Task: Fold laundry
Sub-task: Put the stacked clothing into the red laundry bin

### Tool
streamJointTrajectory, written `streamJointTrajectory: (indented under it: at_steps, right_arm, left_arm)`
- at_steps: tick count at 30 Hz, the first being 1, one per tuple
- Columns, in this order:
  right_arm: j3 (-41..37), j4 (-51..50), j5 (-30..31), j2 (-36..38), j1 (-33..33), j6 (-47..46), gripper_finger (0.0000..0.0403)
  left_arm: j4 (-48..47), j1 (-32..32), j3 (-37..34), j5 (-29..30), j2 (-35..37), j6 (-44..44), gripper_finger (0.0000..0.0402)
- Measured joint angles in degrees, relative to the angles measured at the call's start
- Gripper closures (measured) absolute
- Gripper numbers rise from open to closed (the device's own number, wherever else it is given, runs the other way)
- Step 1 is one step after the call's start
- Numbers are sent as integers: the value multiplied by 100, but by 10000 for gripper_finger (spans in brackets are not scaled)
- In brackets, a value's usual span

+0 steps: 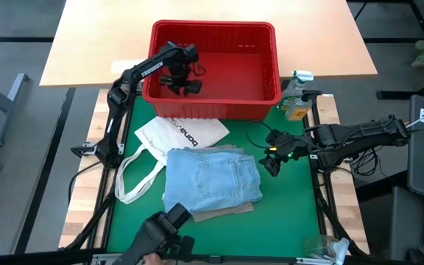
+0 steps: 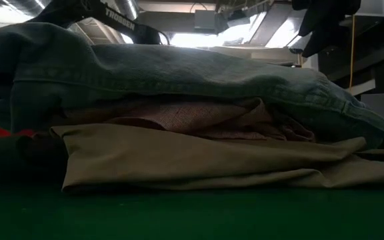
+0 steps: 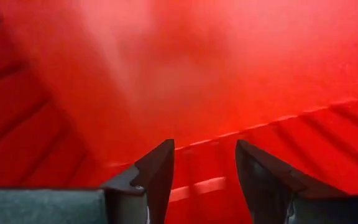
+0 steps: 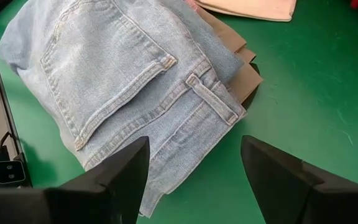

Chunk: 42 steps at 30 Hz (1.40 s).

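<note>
The folded laundry lies stacked on the green mat. Light blue jeans (image 1: pixel 212 180) (image 4: pixel 123 81) (image 2: pixel 179 73) are on top, a mottled pink top (image 2: pixel 199 117) is in the middle, and beige trousers (image 2: pixel 205 163) (image 1: pixel 223 212) are at the bottom. My left gripper (image 1: pixel 181 86) (image 3: pixel 205 177) points down inside the red basket (image 1: pixel 212 99), open, with only the basket's red inside (image 3: pixel 166 74) showing between its fingers. My right gripper (image 1: pixel 271 163) (image 4: pixel 194 180) hangs open above the mat just right of the stack, tilted toward the jeans.
A white tote bag (image 1: pixel 179 134) lies between the basket and the stack, its straps looping to the left. Bottles (image 1: pixel 297 96) stand right of the basket, and a cable (image 1: pixel 252 132) lies near them. Bare green mat (image 1: pixel 285 213) shows at the near right.
</note>
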<state>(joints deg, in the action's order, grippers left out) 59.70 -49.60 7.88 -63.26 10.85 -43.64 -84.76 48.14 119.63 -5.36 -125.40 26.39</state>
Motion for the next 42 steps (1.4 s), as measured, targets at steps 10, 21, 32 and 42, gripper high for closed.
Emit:
streamJointTrajectory:
  at_steps: [10,21,32,42]
  right_arm:
    - [0,0,0,0,0,-2,149]
    - [2,0,0,0,-2,-3,149]
    - [2,4,0,0,0,-4,149]
    - [2,7,0,0,0,-4,149]
  left_arm:
    - [-104,-1,-315,338,5,-7,237]
    - [904,-37,-1423,-774,4,171,237]
    - [978,-66,-1764,-807,4,215,237]
    - [1088,-68,-1768,-918,4,192,237]
